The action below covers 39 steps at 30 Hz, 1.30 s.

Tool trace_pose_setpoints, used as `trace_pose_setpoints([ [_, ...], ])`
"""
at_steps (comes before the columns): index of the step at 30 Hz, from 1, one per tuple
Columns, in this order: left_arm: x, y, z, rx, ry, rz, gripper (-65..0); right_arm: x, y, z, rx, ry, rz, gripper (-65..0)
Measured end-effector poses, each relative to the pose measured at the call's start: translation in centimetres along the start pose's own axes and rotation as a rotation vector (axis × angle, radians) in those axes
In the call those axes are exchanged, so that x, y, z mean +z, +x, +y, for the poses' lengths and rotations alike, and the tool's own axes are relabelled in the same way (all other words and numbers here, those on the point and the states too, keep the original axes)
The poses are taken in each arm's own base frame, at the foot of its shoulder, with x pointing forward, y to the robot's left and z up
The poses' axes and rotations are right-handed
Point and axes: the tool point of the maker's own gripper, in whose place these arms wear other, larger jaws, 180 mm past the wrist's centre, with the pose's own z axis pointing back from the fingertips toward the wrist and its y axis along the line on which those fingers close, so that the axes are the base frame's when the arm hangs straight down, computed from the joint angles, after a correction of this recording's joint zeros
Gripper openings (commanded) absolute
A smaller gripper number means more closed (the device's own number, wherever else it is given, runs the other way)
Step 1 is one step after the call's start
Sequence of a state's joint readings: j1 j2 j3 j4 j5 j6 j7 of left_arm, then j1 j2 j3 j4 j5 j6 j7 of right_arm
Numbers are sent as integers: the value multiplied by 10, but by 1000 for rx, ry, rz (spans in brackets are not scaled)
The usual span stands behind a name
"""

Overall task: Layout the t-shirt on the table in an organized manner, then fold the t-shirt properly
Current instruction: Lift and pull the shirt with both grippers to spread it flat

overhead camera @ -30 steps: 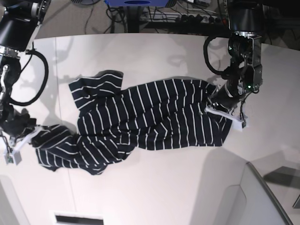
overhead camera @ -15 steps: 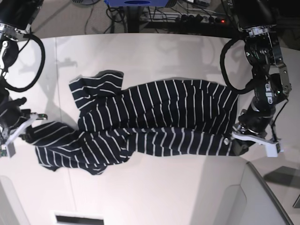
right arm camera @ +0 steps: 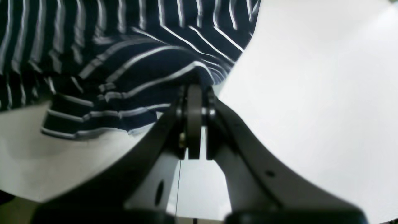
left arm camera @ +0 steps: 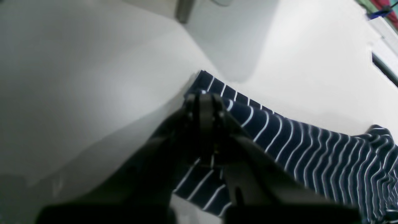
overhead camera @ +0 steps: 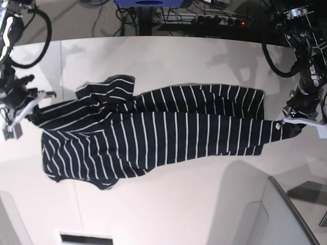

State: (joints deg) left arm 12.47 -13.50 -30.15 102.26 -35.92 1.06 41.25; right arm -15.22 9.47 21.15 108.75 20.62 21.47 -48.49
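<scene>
the t-shirt [overhead camera: 153, 138] stretches between the left hand [overhead camera: 286, 127] and right hand [overhead camera: 28, 109], each pinching an end.

base: overhead, whole table [overhead camera: 168, 204] | wrists: close, low, slightly blurred | shared: t-shirt [overhead camera: 153, 138]

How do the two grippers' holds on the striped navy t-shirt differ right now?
The left gripper pinches the dark navy, white-striped cloth t-shirt at the base view's right end, over the white table. The right gripper pinches the opposite, bunched end. Both are shut on cloth, stretching it.
</scene>
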Motion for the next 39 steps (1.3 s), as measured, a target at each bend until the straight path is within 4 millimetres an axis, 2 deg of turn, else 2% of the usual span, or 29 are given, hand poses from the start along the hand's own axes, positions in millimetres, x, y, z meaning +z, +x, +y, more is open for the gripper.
trace_pose_setpoints([
  [3, 7, -12, 13, -29, 24, 40, -650, 7, -23, 3, -5, 5, -4, -648],
  [7, 10, -15, 18, -41, 32, 52, -650, 18, -45, -2, -14, -11, 23, -648],
  [12, 24, -17, 10, -76, 15, 51, -650, 51, -44, -51, -42, -164, -5, -648],
  [15, 24, -8, 1, -79, -8, 21, -650, 55, -34, -63, -45, -197, -32, -648],
  [17, 19, 2, -6, -81, -21, -3, -650, 49, -14, -64, -47, -195, -77, -648],
  [20, 12, 24, -20, -71, -49, -58, -650, 40, 34, -61, -46, -184, -186, -648],
  [22, 8, 36, -33, -85, -79, -85, -650, 32, 57, -55, -2, -154, -181, -648],
  [25, -3, 45, -48, -91, -114, -95, -650, 17, 109, -46, 63, -120, -223, -648],
  [28, -16, 51, -50, -65, -117, -96, -650, 7, 165, -27, 108, -53, -315, -648],
  [29, -19, 52, -48, -57, -114, -95, -650, 1, 177, -21, 120, -33, -324, -648],
  [33, -30, 69, -42, -55, -98, -104, -650, -19, 219, -19, 123, -3, -332, -648],
  [36, -38, 88, -34, -62, -81, -124, -650, -38, 233, -18, 116, 17, -302, -648],
  [39, -47, 100, -25, -52, -56, -129, -650, -52, 252, -1, 136, 67, -339, -648],
])
